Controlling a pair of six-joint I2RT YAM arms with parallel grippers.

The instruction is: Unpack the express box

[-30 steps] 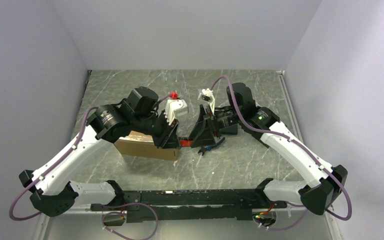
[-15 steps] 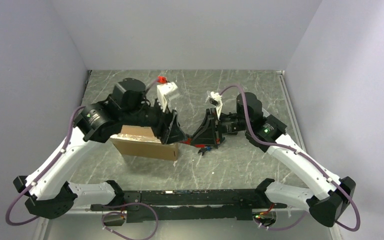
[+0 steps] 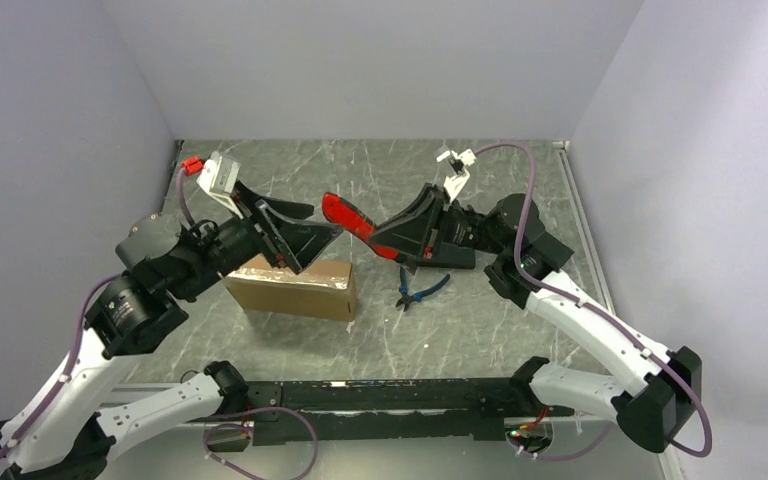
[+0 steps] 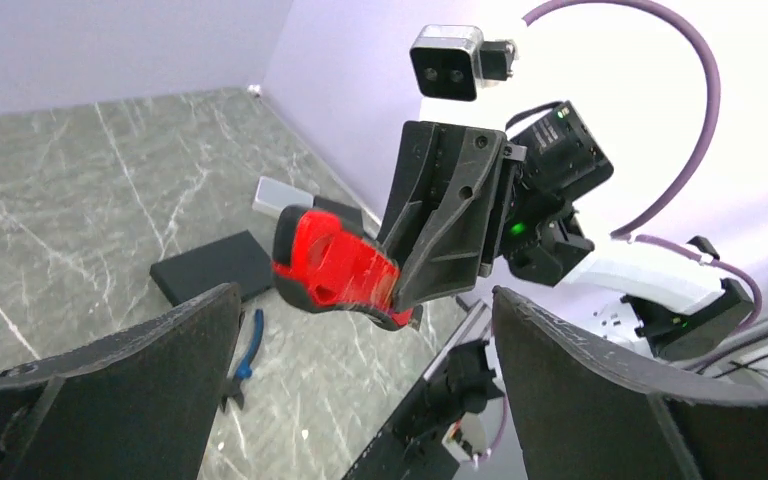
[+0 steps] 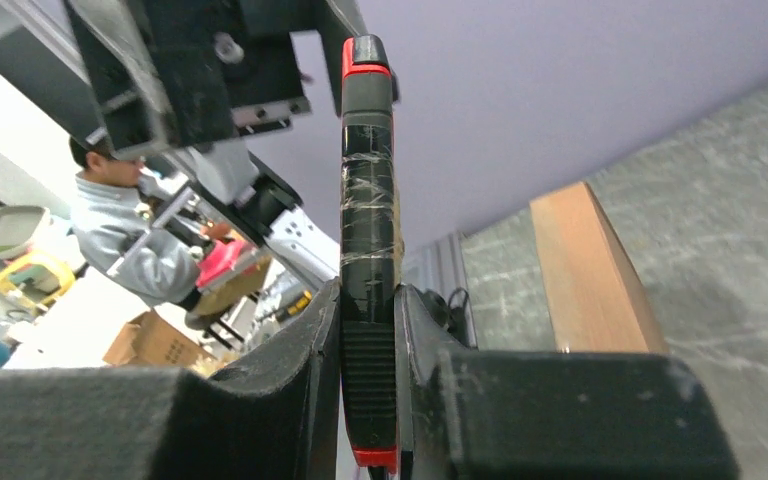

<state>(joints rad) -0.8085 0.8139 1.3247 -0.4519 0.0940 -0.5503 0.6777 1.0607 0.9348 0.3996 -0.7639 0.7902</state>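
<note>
On the table left of centre, express box (image 3: 295,288) lying flat, lid down, unopened. Over it, left gripper (image 3: 318,222) spread wide and holding nothing, so no hold on the carton: likely to skid under any push along the seam. Close opposite, right gripper (image 3: 380,240) pinching a red-and-black cutter (image 3: 348,216) by one end only. Could swivel or slip in so narrow a grip, or clip the left fingers nearby. Could also bite too deep and mark the contents. Beside the box, blue pliers (image 3: 415,290) on the table, liable to be swept by a low pass.
</note>
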